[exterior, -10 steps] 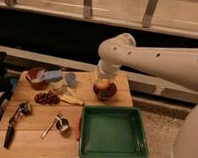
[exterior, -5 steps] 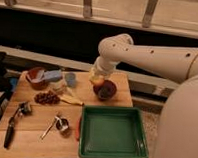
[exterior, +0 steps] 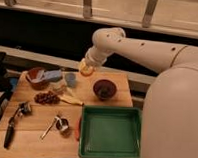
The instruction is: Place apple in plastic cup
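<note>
The apple, yellow-orange, is held in my gripper at the end of the white arm, above the back edge of the wooden table. The gripper is shut on it. The plastic cup, a small pale blue-grey tumbler, stands upright on the table just below and left of the apple. The apple is not over the cup's mouth; it sits slightly right of and behind it.
A dark maroon bowl stands right of the cup. A red-brown bowl and a blue object are at the left. Grapes, utensils and a green tray lie nearer the front.
The gripper has carried the apple left, from over the maroon bowl to near the plastic cup.
</note>
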Motion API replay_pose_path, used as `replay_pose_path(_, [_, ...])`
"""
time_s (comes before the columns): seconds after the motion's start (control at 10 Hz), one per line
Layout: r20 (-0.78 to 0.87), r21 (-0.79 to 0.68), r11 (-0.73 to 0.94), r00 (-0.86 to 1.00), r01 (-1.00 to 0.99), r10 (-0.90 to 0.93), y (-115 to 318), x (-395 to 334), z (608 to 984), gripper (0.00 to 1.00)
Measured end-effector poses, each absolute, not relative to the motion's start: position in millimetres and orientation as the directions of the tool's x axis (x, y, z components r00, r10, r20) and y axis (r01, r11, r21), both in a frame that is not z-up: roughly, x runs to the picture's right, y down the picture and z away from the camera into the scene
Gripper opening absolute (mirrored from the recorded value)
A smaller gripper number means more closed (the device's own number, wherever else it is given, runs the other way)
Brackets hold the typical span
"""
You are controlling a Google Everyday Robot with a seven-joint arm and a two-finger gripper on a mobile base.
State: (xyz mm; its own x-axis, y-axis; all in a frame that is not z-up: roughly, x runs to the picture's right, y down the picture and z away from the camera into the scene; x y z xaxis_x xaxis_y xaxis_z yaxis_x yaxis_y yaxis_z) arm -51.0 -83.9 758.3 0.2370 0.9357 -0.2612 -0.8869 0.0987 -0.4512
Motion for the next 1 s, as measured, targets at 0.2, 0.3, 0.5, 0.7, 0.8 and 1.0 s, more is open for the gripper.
replay_pose_path(0.2, [-0.240,-0.510,0.101,0.254,-0.854,0.937,-90.2,-70.5,756.7,0.00])
replay_pose_path(0.3, [-0.241,-0.511,0.100,0.254,-0.853,0.937,-90.2,-70.1,756.7,0.00])
replay_pose_path(0.5, [-0.241,-0.511,0.100,0.254,-0.854,0.937,-90.1,-70.0,756.7,0.00])
replay_pose_path(0.7, [-0.243,-0.502,0.108,0.259,-0.858,0.935,-86.5,-70.7,757.7,0.00])
replay_pose_path(0.8, [-0.246,-0.499,0.109,0.261,-0.860,0.933,-82.3,-70.7,762.9,0.00])
replay_pose_path(1.0, [-0.242,-0.506,0.114,0.268,-0.855,0.932,-81.7,-77.5,768.2,0.00])
